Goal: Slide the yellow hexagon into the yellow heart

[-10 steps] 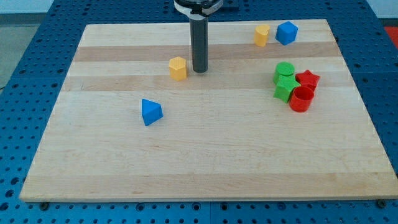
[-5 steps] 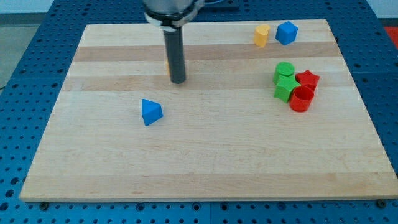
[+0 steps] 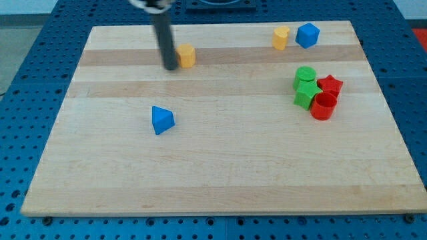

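The yellow hexagon sits on the wooden board toward the view's top, left of centre. My tip stands right at the hexagon's left side, touching or nearly touching it. The yellow heart sits near the view's top right, far to the right of the hexagon, with a blue hexagon-like block close on its right.
A blue triangular block lies below the hexagon, left of centre. A cluster at the right holds a green cylinder, a green star, a red star and a red cylinder. The board's top edge is near.
My tip moved from the hexagon's right side around to its left. The yellow hexagon shifted up the board toward the view's top.
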{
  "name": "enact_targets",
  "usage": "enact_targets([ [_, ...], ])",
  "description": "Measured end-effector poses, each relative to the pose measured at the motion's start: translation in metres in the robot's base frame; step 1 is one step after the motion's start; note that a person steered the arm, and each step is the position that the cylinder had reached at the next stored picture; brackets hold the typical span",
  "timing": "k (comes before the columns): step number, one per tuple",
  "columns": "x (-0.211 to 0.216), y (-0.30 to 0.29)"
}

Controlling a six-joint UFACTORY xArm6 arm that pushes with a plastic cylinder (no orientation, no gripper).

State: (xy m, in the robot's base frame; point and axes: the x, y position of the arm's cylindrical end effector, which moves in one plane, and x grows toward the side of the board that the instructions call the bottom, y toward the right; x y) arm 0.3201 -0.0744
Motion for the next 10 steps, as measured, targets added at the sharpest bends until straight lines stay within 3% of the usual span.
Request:
enact_targets([
  [2,-0.016,0.012],
  [5,-0.02,0.109],
  [6,-0.014,0.116],
  [8,-0.013,0.043],
  [10,-0.051,0.012],
])
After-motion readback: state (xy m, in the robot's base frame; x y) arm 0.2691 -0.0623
